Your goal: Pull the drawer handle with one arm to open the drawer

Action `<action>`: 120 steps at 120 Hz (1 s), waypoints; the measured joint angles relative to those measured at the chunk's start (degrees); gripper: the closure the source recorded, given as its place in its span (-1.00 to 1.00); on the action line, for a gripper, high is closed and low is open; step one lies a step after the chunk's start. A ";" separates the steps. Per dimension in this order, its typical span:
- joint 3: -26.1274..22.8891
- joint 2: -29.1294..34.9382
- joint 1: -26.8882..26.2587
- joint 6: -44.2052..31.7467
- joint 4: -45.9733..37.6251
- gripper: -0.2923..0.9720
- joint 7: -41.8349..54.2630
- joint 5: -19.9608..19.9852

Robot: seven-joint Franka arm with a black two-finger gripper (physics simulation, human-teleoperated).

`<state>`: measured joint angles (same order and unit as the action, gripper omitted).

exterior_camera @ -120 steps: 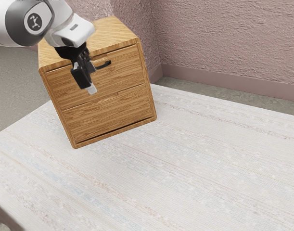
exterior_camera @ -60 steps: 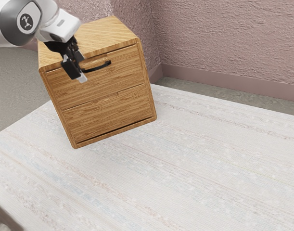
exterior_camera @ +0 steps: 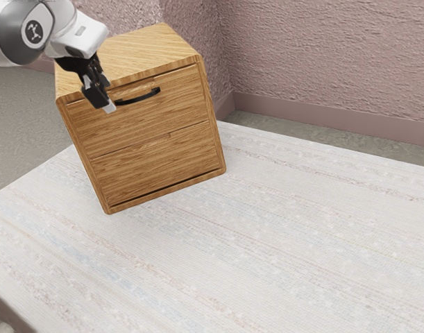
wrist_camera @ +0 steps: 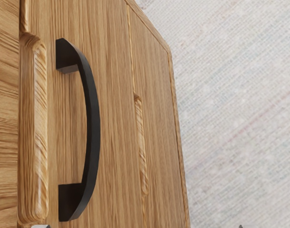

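Observation:
A wooden cabinet (exterior_camera: 146, 135) stands at the back of the table toward the exterior view's left. Its upper drawer front (exterior_camera: 139, 114) lies flush with the body and carries a curved black handle (exterior_camera: 137, 97). The same handle (wrist_camera: 85, 133) runs as a dark arc across the wood grain in the wrist view, in front of my hand. My gripper (exterior_camera: 103, 103) hangs at the cabinet's upper corner, just off the handle's end toward the exterior view's left. It is open and holds nothing. A lower drawer front (exterior_camera: 159, 163) sits beneath, also flush.
The pale woven tabletop (exterior_camera: 267, 236) stretches wide in front of the cabinet and toward the exterior view's right. A rough pink wall (exterior_camera: 323, 48) with a baseboard runs behind. Grey floor (exterior_camera: 17, 132) lies beyond the table's edge at the exterior view's left.
My hand has moved up and toward the exterior view's left, from in front of the handle's left part to beside the handle's end. The drawer front has not moved.

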<state>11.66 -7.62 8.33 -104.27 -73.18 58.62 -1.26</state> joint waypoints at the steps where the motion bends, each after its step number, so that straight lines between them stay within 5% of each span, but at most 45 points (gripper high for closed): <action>1: 0.00 -0.06 -0.01 -0.02 -0.01 -0.20 -0.02 -0.02; 34: 0.03 -3.26 0.51 -1.40 1.52 0.00 -0.72 -0.09; 66: -0.48 -4.88 0.49 -2.52 1.63 0.03 -1.42 0.17; 82: -0.47 -5.13 0.46 -2.80 1.49 -0.14 -1.77 0.19; 120: -1.79 -7.09 0.45 -3.29 3.91 0.02 -2.43 0.30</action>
<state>9.87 -14.71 8.77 -107.56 -69.28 56.19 -0.95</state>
